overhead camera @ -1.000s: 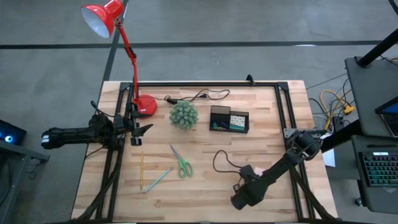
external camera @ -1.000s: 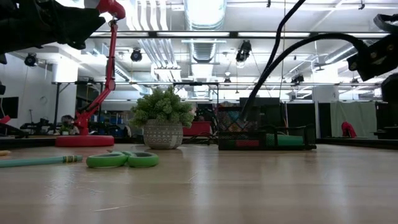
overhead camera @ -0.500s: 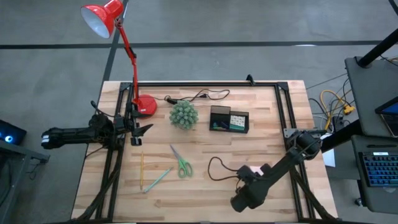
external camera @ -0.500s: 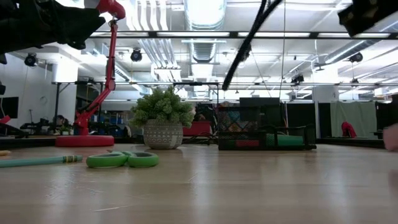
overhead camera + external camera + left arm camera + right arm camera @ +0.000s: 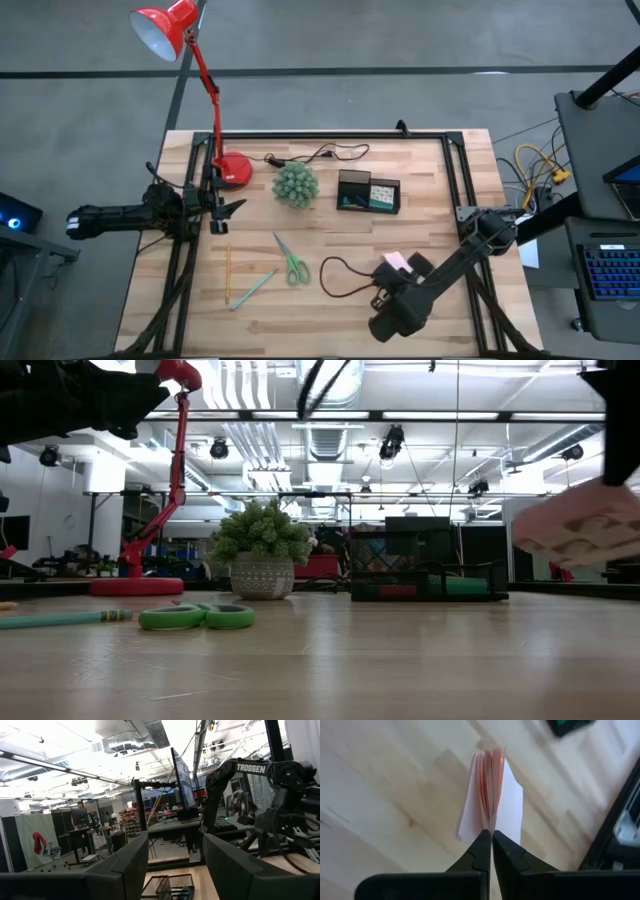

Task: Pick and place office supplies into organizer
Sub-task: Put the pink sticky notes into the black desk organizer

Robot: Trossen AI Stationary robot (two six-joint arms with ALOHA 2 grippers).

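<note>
Pink, thin-leaved sticky-note pad hung pinched by one edge in the right gripper, jaws nearly closed on it, lifted off the wooden bench at lower right of the high view. That dark arm reached in from the right edge. Half a second earlier the pad sat slightly farther right. The left gripper waited at middle left, jaws apart. The black rectangular organizer stood at upper centre.

You have one pair of scissors and two pencils. One sticky-note pad, one organizer, one plant, one lamp.
</note>
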